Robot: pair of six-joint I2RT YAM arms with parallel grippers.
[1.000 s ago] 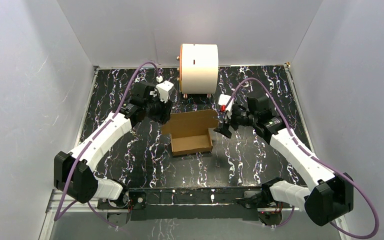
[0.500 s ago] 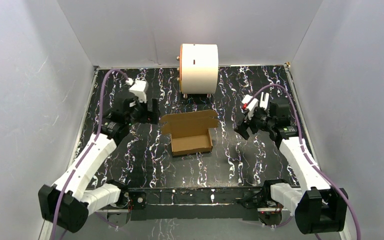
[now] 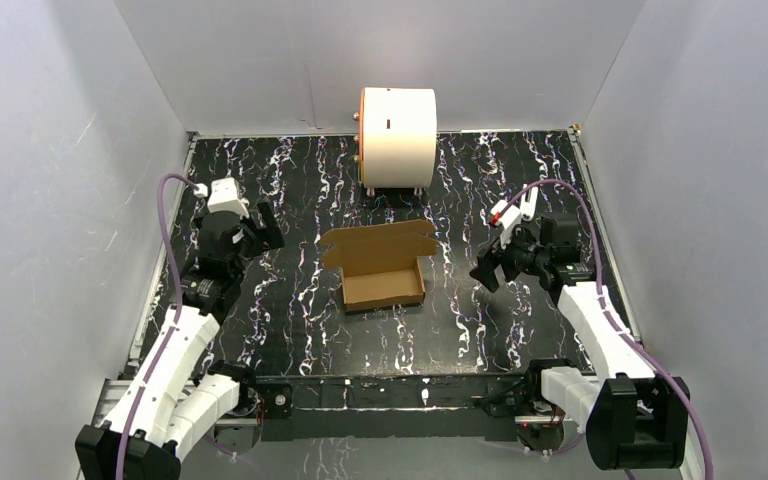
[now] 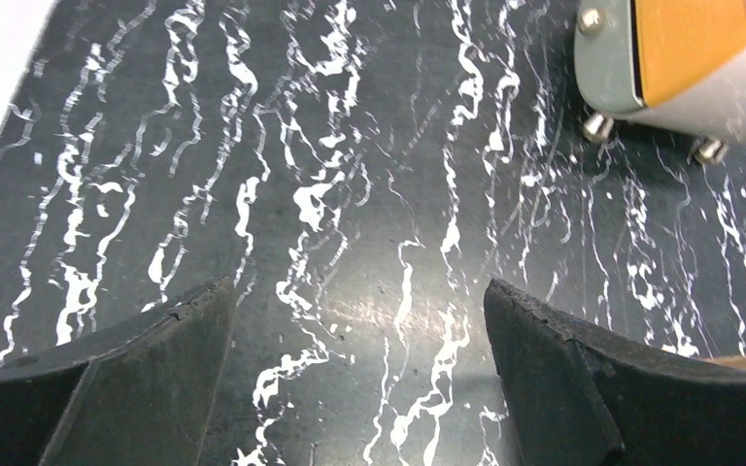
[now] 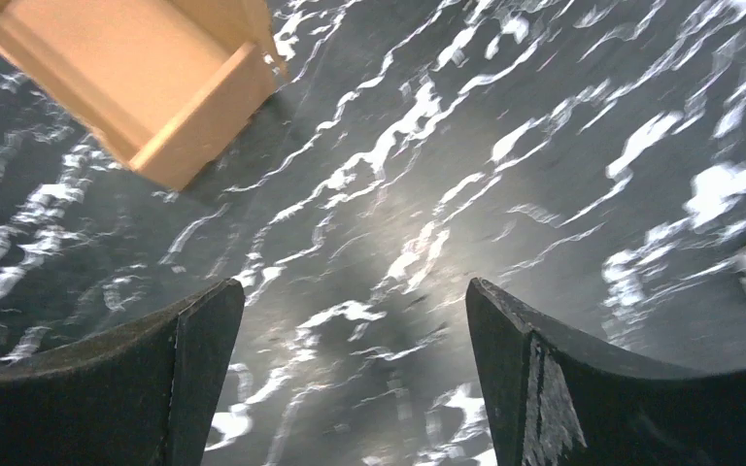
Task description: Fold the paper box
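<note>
Overhead and wrist views of my remote station. The black, white-veined worktop (image 3: 290, 320) fills the floor of the grey-walled enclosure. At 12 o'clock, against the far edge, a large white cylinder (image 3: 398, 135) with an orange rim lies on its side on small metal feet. The paper box (image 3: 382, 270), plain brown cardboard, sits near the centre of the worktop, at 6 o'clock from the cylinder and apart from it; its shallow tray faces upward with the side walls raised, and the lid panel with its tabs is turned back toward 12 o'clock, leaving the carton unclosed. I see the left gripper (image 3: 260, 232) at 9 o'clock from the box and well apart from it; its wrist view shows both dark fingers spread wide over bare worktop with nothing between them, and the cylinder's rim and feet at 1 o'clock. The right gripper (image 3: 495, 268) stands at 3 o'clock from the box, near it but not touching; its fingers are likewise spread wide and hold nothing, and one corner of the box appears at 10 o'clock in its wrist view.
</note>
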